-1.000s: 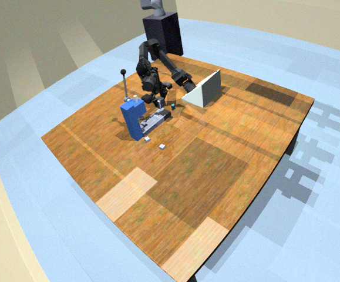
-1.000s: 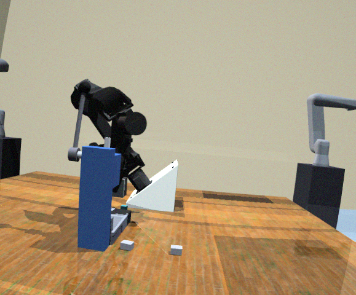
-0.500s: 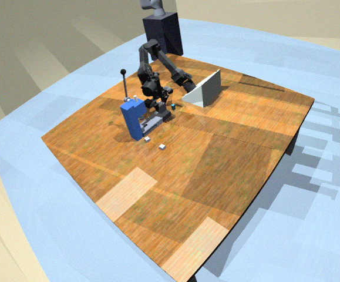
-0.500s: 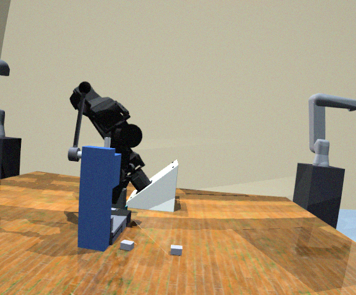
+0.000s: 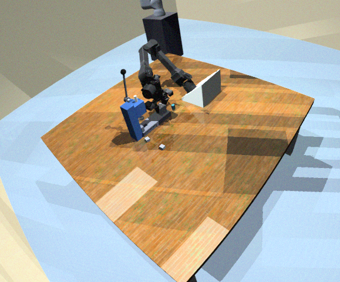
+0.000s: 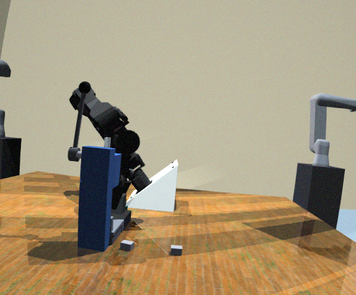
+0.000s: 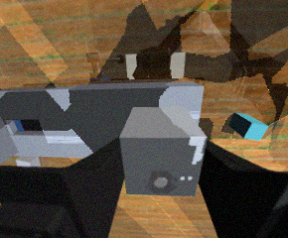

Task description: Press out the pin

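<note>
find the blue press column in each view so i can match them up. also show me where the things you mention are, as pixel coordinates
top: the blue press column (image 5: pixel 131 120) stands left of centre, just above the two small grey cubes (image 5: pixel 147 139) (image 5: pixel 162 147) (image 6: pixel 126 244) (image 6: pixel 176 250)
exterior: the column (image 6: pixel 93 196) stands left of centre, left of the cubes
wrist: the upright column can't be made out
shared landmark: the grey press bed (image 5: pixel 150 126) (image 6: pixel 117 225) (image 7: pixel 62 136), partly hidden in each view
</note>
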You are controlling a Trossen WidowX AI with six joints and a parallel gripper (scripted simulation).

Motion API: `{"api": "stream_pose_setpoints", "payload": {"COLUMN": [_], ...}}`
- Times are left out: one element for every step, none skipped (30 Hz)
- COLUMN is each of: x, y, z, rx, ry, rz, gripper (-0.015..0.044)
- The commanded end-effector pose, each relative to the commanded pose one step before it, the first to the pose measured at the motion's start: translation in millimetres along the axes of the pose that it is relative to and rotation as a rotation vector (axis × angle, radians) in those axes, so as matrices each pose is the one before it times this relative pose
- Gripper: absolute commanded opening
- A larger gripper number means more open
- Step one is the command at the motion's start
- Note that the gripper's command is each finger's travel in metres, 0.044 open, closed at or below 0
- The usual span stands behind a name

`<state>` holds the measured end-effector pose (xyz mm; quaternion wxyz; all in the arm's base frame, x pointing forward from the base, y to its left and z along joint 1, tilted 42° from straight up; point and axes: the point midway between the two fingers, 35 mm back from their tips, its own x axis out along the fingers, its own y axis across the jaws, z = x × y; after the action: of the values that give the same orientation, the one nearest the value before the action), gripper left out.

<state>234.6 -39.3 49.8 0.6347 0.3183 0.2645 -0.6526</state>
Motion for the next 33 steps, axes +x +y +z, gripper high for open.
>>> {"api": "stream_pose_setpoints", "payload": {"x": [-0.24,0.00,0.00,0.00,0.00,0.00,0.00,0.00,0.00,0.00,0.00,0.00,-2.35,-7.09,-11.95,-12.09,-7.30,-2.44,0.00,0.00,0.00,-2.06,-4.38,-5.84,-7.66,-9.90,-9.64,-9.71,-8.24,-5.23,-1.78,0.00,0.00], "y": [0.20,0.00,0.00,0.00,0.00,0.00,0.00,0.00,0.00,0.00,0.00,0.00,0.12,0.24,-0.06,-0.63,-0.65,-0.26,0.00,0.00,0.00,0.30,0.57,0.64,0.63,0.49,0.12,-0.21,-0.44,-0.40,-0.16,0.00,0.00], "z": [0.34,0.00,0.00,0.00,0.00,0.00,0.00,0.00,0.00,0.00,0.00,0.00,-0.13,-0.32,-0.26,0.10,0.25,0.12,0.00,0.00,0.00,-0.16,-0.31,-0.37,-0.42,-0.41,-0.25,-0.09,0.05,0.10,0.05,0.00,0.00], "rx": [0.0055,0.0000,0.0000,0.0000,0.0000,0.0000,0.0000,0.0000,0.0000,0.0000,0.0000,0.0000,-0.0003,-0.0008,-0.0013,-0.0012,-0.0006,-0.0002,0.0000,0.0000,0.0000,-0.0003,-0.0006,-0.0008,-0.0010,-0.0012,-0.0011,-0.0010,-0.0008,-0.0005,-0.0002,0.0000,0.0000], "ry": [0.00178,0.00000,0.00000,0.00000,0.00000,0.00000,0.00000,0.00000,0.00000,0.00000,0.00000,0.00000,0.00016,0.00025,-0.00036,-0.00133,-0.00127,-0.00050,0.00000,0.00000,0.00000,0.00033,0.00064,0.00072,0.00072,0.00055,0.00013,-0.00027,-0.00055,-0.00050,-0.00020,0.00000,0.00000], "rz": [-0.00119,0.00000,0.00000,0.00000,0.00000,0.00000,0.00000,0.00000,0.00000,0.00000,0.00000,0.00000,-0.00015,-0.00047,-0.00084,-0.00086,-0.00050,-0.00016,0.00000,0.00000,0.00000,0.00028,0.00058,0.00073,0.00091,0.00110,0.00101,0.00098,0.00082,0.00052,0.00018,0.00000,0.00000], "gripper": [0.0105,0.0131,0.0158,0.0184,0.0210,0.0236,0.0262,0.0289,0.0315,0.0341,0.0368,0.0394,0.0420,0.0440,0.0440,0.0440,0.0440,0.0440,0.0440,0.0440,0.0440,0.0414,0.0387,0.0361,0.0335,0.0309,0.0282,0.0256,0.0230,0.0204,0.0177,0.0151,0.0125]}}
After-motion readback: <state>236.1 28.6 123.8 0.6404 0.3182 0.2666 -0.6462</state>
